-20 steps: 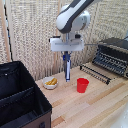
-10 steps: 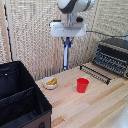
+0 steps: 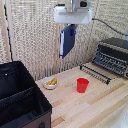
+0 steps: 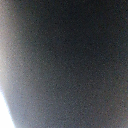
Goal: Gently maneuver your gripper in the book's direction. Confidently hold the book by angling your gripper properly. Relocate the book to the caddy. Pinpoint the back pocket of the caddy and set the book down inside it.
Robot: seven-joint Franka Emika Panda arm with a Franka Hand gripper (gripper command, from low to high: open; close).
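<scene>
Your gripper (image 3: 71, 31) is high above the table (image 3: 95, 102), under the white boxy wrist (image 3: 73, 15) near the top of the exterior view. It's clamped on the book (image 3: 67, 41): the dark navy hardcover hangs below the wrist, gripped at its upper edge, hanging about straight down. A blue fingertip (image 3: 72, 32) shows against the cover near the top. The book is fully airborne, in front of the woven wall screen (image 3: 35, 35), well clear of everything on the table. The caddy (image 3: 20, 102) sits at the exterior view's lower left, black fabric walls, inner divider (image 3: 17, 95) running across it, both pockets open at the top. The book is well apart from it, up and toward the exterior view's right. On the light wood table you've got a small white bowl (image 3: 50, 83) with yellow pieces in it just beside the caddy, a red cup (image 3: 82, 85) upright near the middle, a dark wire rack (image 3: 95, 73) lying flat behind the cup, and a black toaster oven (image 3: 112, 55) at the exterior view's right. A dark cable (image 3: 107, 26) runs from the arm toward the right. Wrist view is no use: dark blurred surface filling the frame, pale glare in one corner, can't tell what it is.
</scene>
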